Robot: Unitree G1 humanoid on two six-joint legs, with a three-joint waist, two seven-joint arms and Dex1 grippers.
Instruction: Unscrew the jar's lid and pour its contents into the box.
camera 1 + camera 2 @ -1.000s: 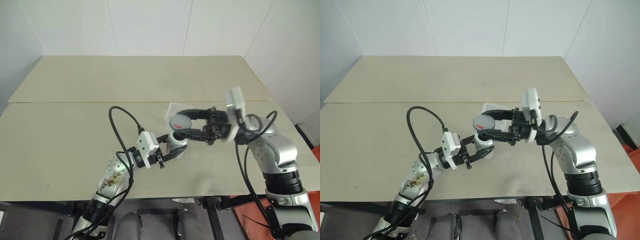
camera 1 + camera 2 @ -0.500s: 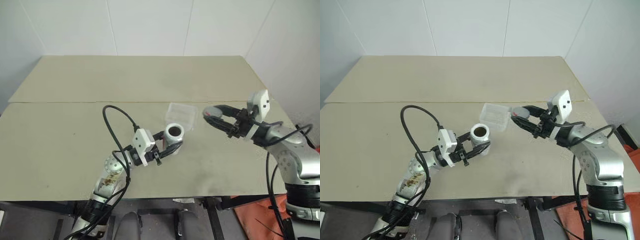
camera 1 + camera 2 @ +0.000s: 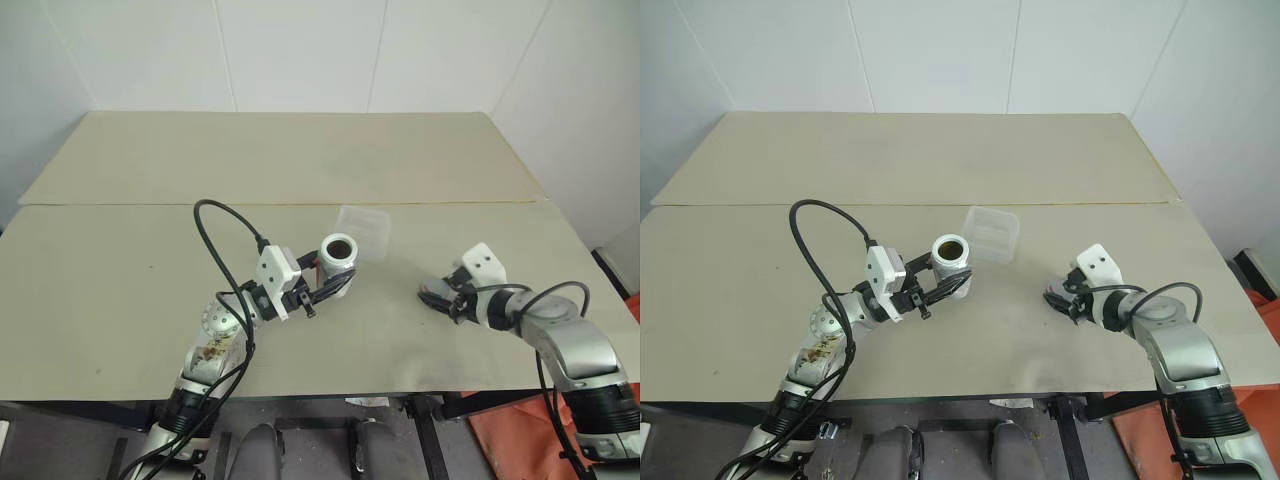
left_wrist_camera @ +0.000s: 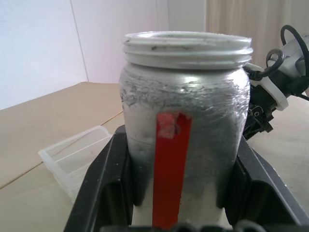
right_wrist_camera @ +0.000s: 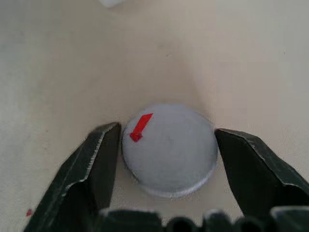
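- Left gripper (image 4: 169,212) reaches forward, clamped tight around the jar (image 4: 183,121); jar upright, open mouth up, box (image 3: 362,231) just beyond.
- Right gripper (image 5: 166,159) angles down at the table (image 3: 150,280), fingers spread; lid (image 5: 169,150) lies flat between them, small gaps either side.

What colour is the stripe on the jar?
Red. The stripe runs up the silvery jar, clearest in the left wrist view.

Beige table (image 3: 120,270): box (image 3: 362,230), lid (image 5: 169,149) lying on it.
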